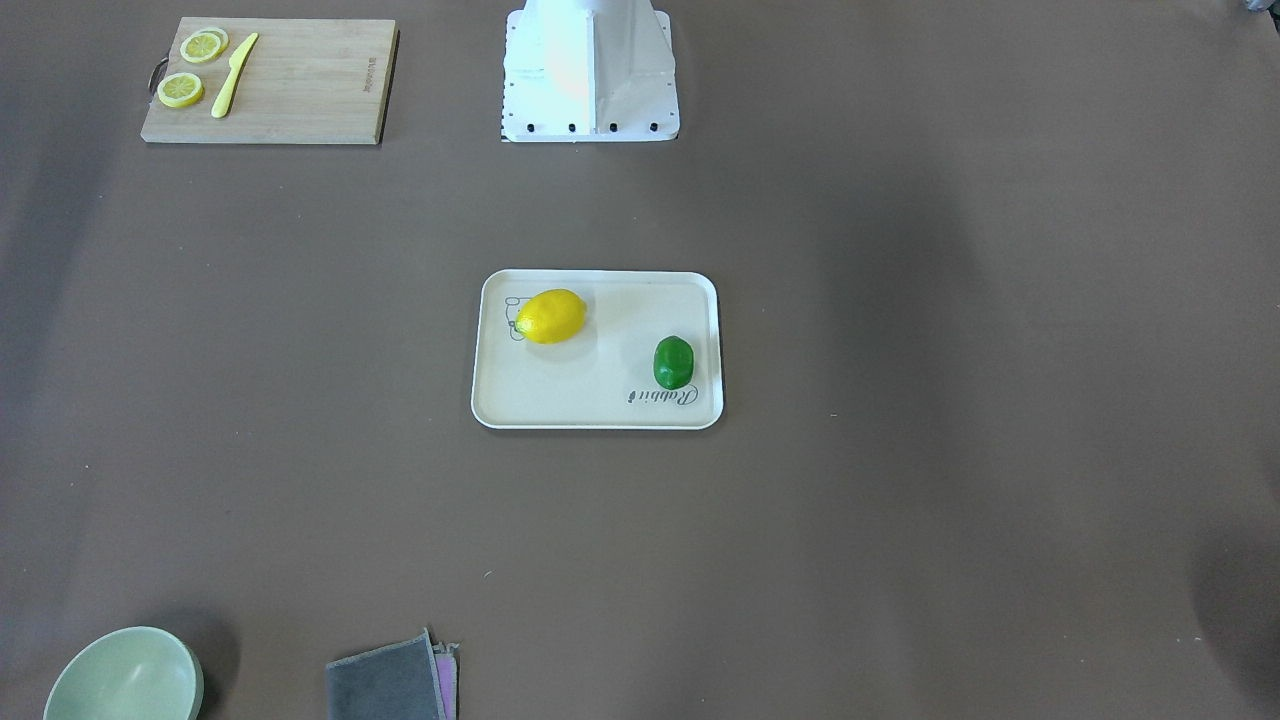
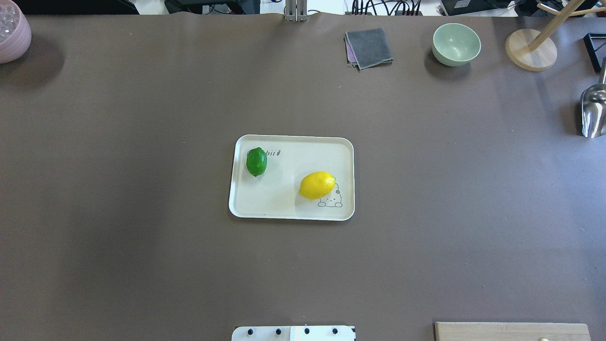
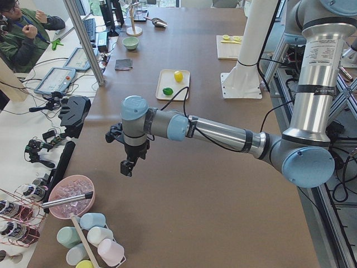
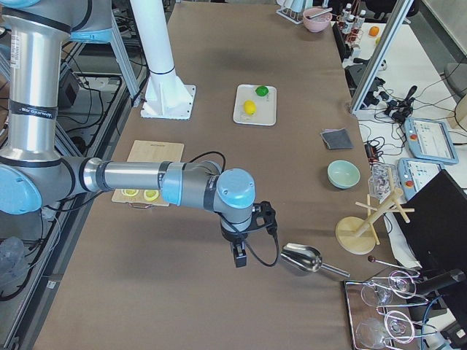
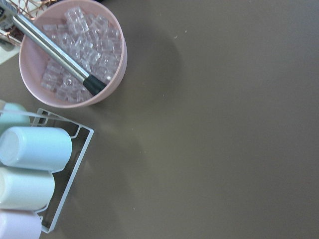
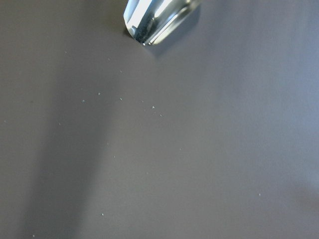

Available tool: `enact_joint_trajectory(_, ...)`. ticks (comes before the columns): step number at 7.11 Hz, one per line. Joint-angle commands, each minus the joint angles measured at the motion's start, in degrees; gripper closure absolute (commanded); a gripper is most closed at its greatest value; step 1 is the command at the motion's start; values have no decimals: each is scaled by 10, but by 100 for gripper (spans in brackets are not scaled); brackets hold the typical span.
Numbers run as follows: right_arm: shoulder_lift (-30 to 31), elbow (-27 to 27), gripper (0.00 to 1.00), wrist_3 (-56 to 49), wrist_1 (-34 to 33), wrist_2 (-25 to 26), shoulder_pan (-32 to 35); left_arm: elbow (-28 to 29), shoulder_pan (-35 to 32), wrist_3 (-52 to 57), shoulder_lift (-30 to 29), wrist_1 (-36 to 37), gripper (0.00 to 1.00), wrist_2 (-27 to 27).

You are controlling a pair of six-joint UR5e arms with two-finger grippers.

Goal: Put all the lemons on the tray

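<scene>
left gripper (image 3: 127,167) and right gripper (image 4: 238,257): side views only, can't tell spread or pressed. overhead: bright yellow oval lemon (image 2: 317,184), glossy green oval lemon (image 2: 256,161) on flat cream rectangular tray (image 2: 289,209), green near rim.

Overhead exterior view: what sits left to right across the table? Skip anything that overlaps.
pink bowl → green lemon → yellow lemon → grey cloth → green bowl → wooden stand → metal scoop
</scene>
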State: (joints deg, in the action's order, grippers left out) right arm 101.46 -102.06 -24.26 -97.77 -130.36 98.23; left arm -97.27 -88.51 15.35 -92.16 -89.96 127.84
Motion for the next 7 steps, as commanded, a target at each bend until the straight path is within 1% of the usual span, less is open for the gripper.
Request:
enact_joint_trajectory(1, 26, 2, 0, -4, 21, -3, 26, 11, -9, -3, 41, -9, 1, 3)
enact_joint_trajectory(2, 23, 3, 0, -3, 28, -20, 26, 7, -13, -4, 54, -9, 1, 1)
enact_joint_trajectory(3, 23, 0, 0, -3, 29, -37, 25, 8, -13, -35, 53, -8, 1, 3)
enact_joint_trajectory(4, 23, -1, 0, -2, 29, -55, 25, -4, -15, -95, 55, -8, 1, 26)
enact_joint_trajectory(5, 23, -1, 0, -2, 29, -55, 25, -19, -23, -99, 53, 29, 1, 61)
enact_joint_trajectory(6, 24, -1, 0, -3, 29, -55, 25, -40, -26, -96, 44, 111, 1, 70)
enact_joint_trajectory(7, 25, 0, 0, -6, 29, -55, 25, -65, -28, -95, 54, 122, 1, 67)
